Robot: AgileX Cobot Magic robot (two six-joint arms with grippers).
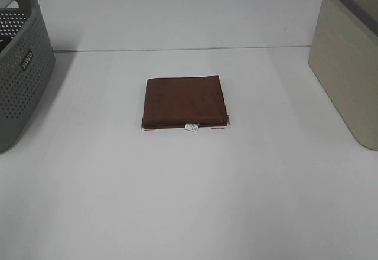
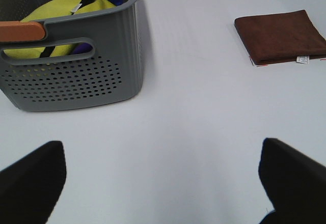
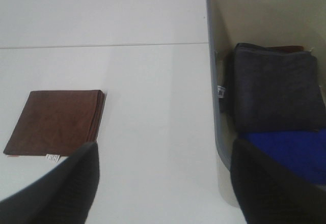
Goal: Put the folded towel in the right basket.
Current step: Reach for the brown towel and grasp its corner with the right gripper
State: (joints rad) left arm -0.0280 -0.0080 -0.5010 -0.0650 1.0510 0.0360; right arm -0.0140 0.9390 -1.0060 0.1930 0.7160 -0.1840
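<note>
The folded towel [image 1: 185, 102] lies untouched on the counter [image 1: 189, 207], well apart from the right basket [image 1: 345, 77]; left claw [image 2: 163, 183] and right claw [image 3: 163, 186] gape wide, holding nothing; reaching and grasping likely come next.

A smooth white worktop [image 1: 189, 201] carries three things. A flat, square, dark reddish-brown folded towel [image 1: 184, 101] lies near its middle, with a small white tag [image 1: 191, 127] on the cloth's near edge. A grey perforated plastic basket [image 1: 20, 77] (a label on its wall) stands at the left edge. A large beige solid-sided bin [image 1: 345, 77] with a grey rim stands at the right edge. Both are well apart from the towel.
</note>
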